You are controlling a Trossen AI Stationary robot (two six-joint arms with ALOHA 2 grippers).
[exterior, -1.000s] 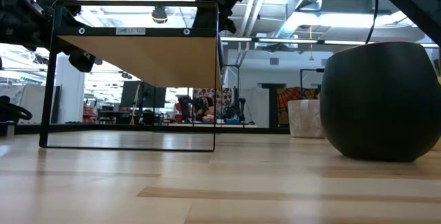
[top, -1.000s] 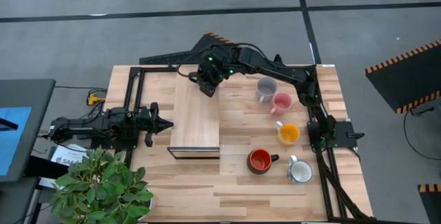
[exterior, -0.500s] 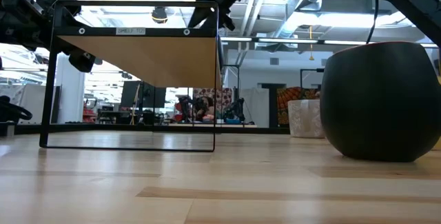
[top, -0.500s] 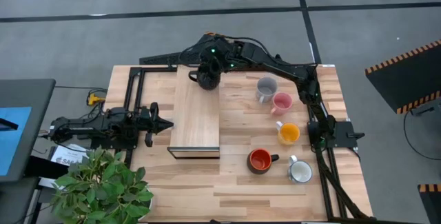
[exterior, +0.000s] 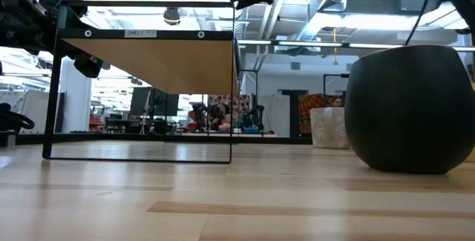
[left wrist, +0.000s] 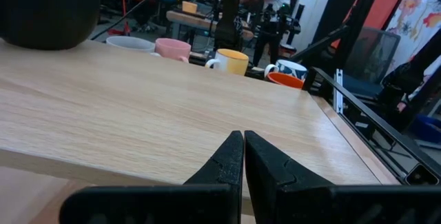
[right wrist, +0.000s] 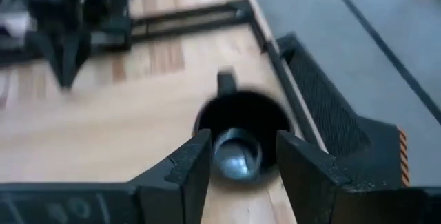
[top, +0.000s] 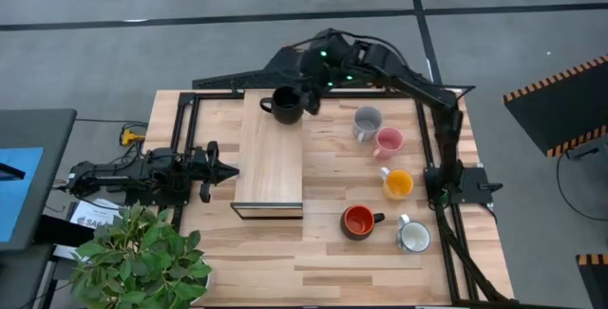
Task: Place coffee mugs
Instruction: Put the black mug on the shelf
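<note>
The black mug (top: 285,103) stands upright on its base at the far end of the wooden shelf top (top: 269,162), handle toward the table's left. My right gripper (right wrist: 241,141) is open and hovers just above and to the far right of it (top: 310,88), touching nothing; its fingers frame the black mug (right wrist: 241,124) from above. On the table to the right stand the pale grey mug (top: 367,121), pink mug (top: 388,142), orange-yellow mug (top: 397,183), red-orange mug (top: 358,221) and white mug (top: 414,238). My left gripper (left wrist: 243,148) (top: 228,169) is shut, waiting left of the shelf.
The shelf is a wooden board on a black metal frame (exterior: 141,85), standing mid-table. A potted plant (top: 142,257) sits at the near left corner. One mug (exterior: 412,107) looms dark close to the low camera. Bare wood lies along the near edge (top: 313,276).
My right gripper left the black mug standing in place on the shelf top, rose and drew back toward the far right. The mug now stands alone on the shelf's far end.
</note>
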